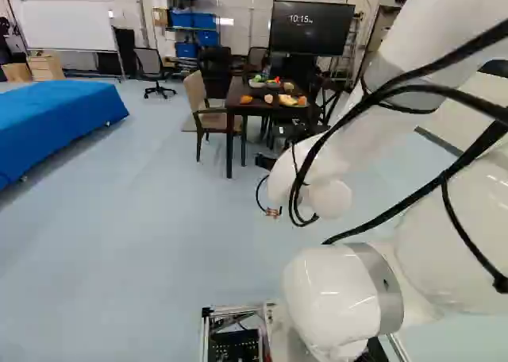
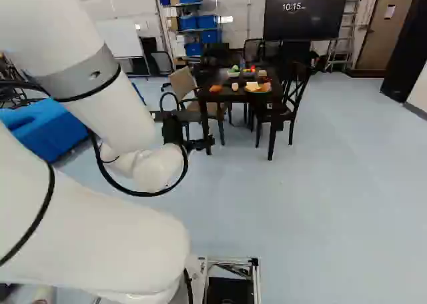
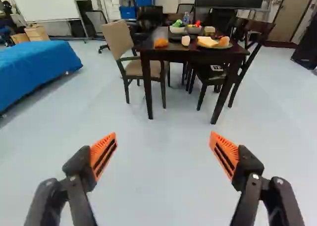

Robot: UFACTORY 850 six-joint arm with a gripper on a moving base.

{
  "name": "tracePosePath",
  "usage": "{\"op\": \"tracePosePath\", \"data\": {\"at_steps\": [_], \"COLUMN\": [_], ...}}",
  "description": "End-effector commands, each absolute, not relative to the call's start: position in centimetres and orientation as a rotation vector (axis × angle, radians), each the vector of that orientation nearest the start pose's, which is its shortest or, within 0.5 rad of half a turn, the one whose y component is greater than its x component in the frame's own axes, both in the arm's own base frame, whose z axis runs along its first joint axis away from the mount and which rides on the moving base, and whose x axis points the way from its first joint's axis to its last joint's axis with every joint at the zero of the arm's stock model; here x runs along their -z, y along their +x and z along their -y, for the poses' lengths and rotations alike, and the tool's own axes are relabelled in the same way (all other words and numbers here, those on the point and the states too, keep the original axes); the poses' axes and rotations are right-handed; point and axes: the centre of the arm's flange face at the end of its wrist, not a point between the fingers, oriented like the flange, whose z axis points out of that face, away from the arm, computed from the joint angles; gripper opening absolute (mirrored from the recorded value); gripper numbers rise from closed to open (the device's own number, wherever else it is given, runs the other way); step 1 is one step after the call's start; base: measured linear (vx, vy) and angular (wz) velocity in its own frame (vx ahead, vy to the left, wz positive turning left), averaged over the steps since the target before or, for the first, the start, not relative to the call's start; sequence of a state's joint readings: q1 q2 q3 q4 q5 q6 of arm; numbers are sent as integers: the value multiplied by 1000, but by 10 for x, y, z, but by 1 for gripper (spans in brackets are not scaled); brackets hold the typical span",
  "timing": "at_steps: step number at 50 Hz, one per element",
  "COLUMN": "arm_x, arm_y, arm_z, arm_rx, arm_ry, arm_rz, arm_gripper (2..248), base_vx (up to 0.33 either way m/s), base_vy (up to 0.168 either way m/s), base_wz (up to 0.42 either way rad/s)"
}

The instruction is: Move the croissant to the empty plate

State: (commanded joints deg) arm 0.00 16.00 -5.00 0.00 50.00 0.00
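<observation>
The golden-brown piece (image 3: 161,42), which looks to be the croissant, lies at the near left of the dark tabletop (image 3: 173,46). From the claw (image 3: 163,134) it is almost straight ahead and well apart, with open floor (image 3: 158,161) between — the reach alone probably will not do, so the base would likely have to drive forward first. The claw stands wide, nothing between its orange pads. The piece seems to lie with its long axis left to right, though it is too small to be sure; if so, the claw would best close on it from near and far.

Just right of it sits a small pale thing (image 3: 185,40). Farther right, a plate (image 3: 214,48) carries yellow slices (image 3: 207,40) and a rounded orange-brown piece (image 3: 224,40), which could be mistaken for the croissant. On the far side are a bowl (image 3: 177,30) with something green and another (image 3: 193,29) with something red. The empty plate cannot be made out — it needs finding before any grasp.
</observation>
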Motion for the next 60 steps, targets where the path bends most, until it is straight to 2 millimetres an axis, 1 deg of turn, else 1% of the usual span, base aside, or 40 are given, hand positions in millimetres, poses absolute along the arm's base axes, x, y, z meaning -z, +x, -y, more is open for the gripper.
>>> {"op": "tracePosePath", "data": {"at_steps": [49, 60], "arm_x": [-366, -366], "arm_y": [270, 270], "arm_z": [0, 0], "arm_rx": [1824, 1824], "arm_ry": [-2558, -2558], "arm_rz": [0, 0], "arm_gripper": [247, 247], "base_vx": [0, 53], "base_vy": [0, 4], "base_wz": [0, -21]}}
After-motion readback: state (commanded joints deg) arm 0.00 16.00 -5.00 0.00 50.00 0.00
